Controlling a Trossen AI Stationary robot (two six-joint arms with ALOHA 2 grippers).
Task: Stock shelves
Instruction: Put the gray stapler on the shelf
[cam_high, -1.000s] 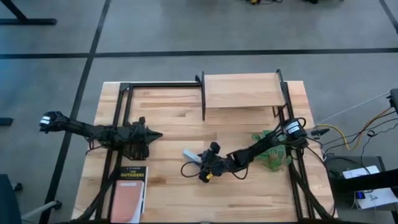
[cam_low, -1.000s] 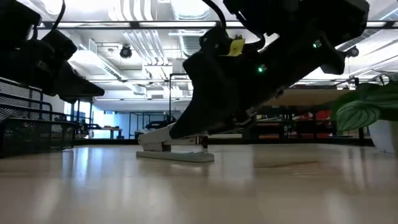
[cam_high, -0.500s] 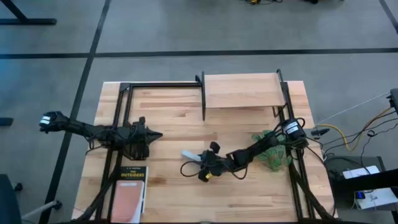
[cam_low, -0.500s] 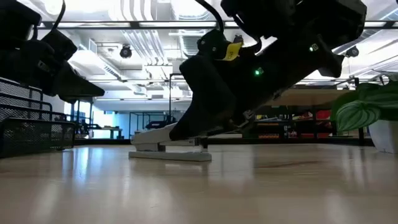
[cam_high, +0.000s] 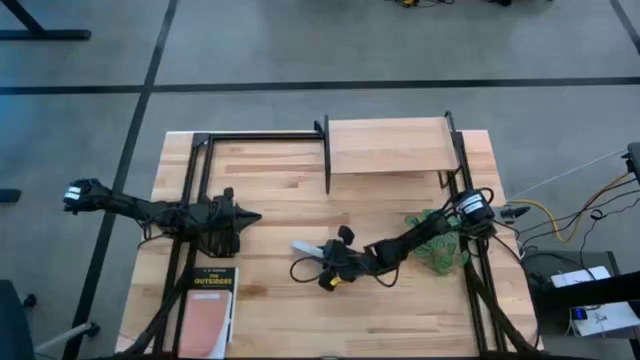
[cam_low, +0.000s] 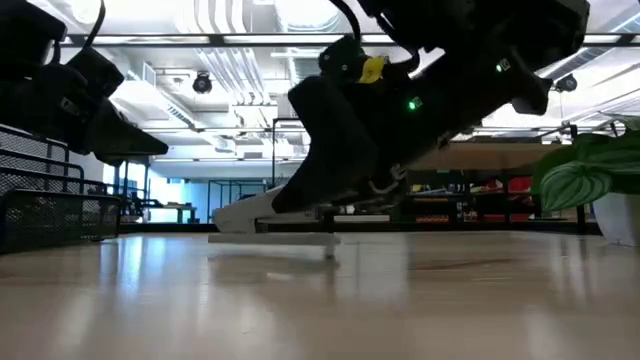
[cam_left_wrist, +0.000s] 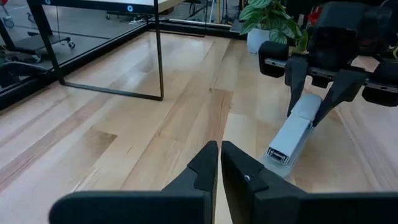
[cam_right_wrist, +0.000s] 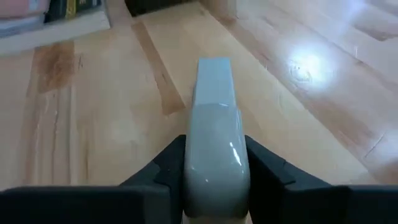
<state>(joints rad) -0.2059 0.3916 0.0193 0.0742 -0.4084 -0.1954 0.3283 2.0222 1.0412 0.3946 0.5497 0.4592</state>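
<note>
Your right gripper (cam_high: 331, 262) is clamped on the pale grey stapler (cam_left_wrist: 291, 135), its nose sticking well out ahead of the fingers. Expect it to pivot or slip mid-carry. The light wood shelf on black legs (cam_high: 388, 146) sits well beyond. Left gripper (cam_high: 246, 217) idles, fingers closed.

A small shelf (cam_high: 388, 146), a book (cam_high: 207, 310) and a potted plant (cam_high: 436, 242) are carried by the wooden tabletop (cam_high: 270, 200).

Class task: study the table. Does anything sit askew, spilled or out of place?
Nothing is spilled or damaged. The stapler hangs tilted just above the tabletop, clamped in the right gripper. The shelf holds nothing. The left gripper waits shut.
</note>
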